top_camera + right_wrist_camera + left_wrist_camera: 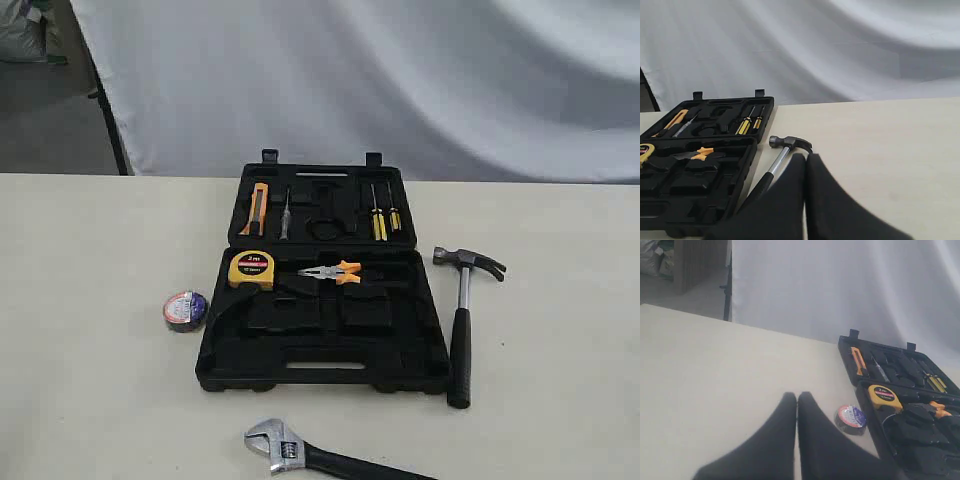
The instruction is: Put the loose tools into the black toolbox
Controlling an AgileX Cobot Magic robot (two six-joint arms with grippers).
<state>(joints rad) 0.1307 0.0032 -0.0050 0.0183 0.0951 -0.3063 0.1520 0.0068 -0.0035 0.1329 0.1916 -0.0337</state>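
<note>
The black toolbox (pixel 215 350) lies open mid-table. Right of it rests the claw hammer (pixel 461 320), head away from the front edge. The adjustable wrench (pixel 320 455) lies in front of the box, and the small tape roll (pixel 186 310) sits to its left. Neither arm shows in the exterior view. My left gripper (pixel 797 396) is shut and empty above bare table, the tape roll (pixel 850 419) well ahead of and below its tips and the toolbox (pixel 875 415) beyond. My right gripper (pixel 806 157) is shut and empty, high above the table and well short of the hammer (pixel 782 157), with the toolbox (pixel 742 172) beside it.
A yellow tape measure (pixel 251 269) and orange-handled pliers (pixel 332 272) sit in the box base. The lid (pixel 245 180) holds a utility knife and screwdrivers. A white sheet (pixel 400 80) hangs behind the table (pixel 90 400).
</note>
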